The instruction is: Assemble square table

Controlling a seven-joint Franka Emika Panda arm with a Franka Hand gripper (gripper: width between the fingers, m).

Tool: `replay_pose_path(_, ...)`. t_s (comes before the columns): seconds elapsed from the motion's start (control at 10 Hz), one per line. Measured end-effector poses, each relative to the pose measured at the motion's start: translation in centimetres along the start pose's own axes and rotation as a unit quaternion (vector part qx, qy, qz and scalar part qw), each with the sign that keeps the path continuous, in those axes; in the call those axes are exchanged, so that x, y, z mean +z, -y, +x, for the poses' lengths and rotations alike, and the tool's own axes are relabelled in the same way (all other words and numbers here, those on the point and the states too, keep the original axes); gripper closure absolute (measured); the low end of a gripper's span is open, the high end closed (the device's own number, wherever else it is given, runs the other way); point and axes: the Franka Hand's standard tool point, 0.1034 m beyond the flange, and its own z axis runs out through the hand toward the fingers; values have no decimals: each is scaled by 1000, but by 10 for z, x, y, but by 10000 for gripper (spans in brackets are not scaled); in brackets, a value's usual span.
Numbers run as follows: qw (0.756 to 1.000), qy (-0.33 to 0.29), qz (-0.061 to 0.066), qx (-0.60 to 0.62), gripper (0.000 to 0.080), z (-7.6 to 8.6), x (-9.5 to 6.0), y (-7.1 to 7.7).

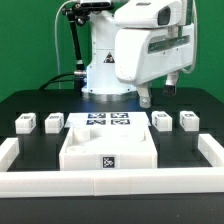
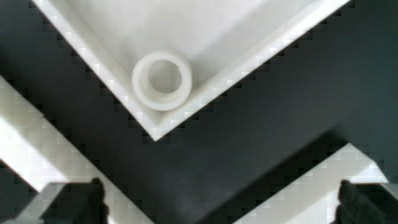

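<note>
The white square tabletop [image 1: 108, 145] lies in the middle near the front, tray-like, with a black-and-white tag [image 1: 108, 161] on its front edge. Four small white tagged leg blocks stand in a row behind it: two on the exterior view's left [image 1: 27, 122] [image 1: 54, 122] and two on the right [image 1: 162, 121] [image 1: 188, 121]. My gripper [image 1: 160, 96] hangs above the table at the back right, open and empty. In the wrist view a tabletop corner [image 2: 231, 60] with a round ring socket [image 2: 164, 80] points toward my open gripper [image 2: 219, 205]; one dark fingertip [image 2: 75, 205] shows at each side.
The marker board [image 1: 108, 122] lies flat just behind the tabletop. A long white border rail [image 1: 12, 150] runs along the left, front and right of the black table. The robot base [image 1: 105, 75] and cables stand at the back.
</note>
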Motion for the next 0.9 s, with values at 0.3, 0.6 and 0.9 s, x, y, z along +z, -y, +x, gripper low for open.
replay_pose_path(0.3, 1000, 0, 0, 0, 150, 0, 0, 0)
replay_pose_path(0.6, 1000, 0, 0, 0, 150, 0, 0, 0)
replay_pose_path(0.9, 998, -2, -2, -56, 150, -6, 2, 1)
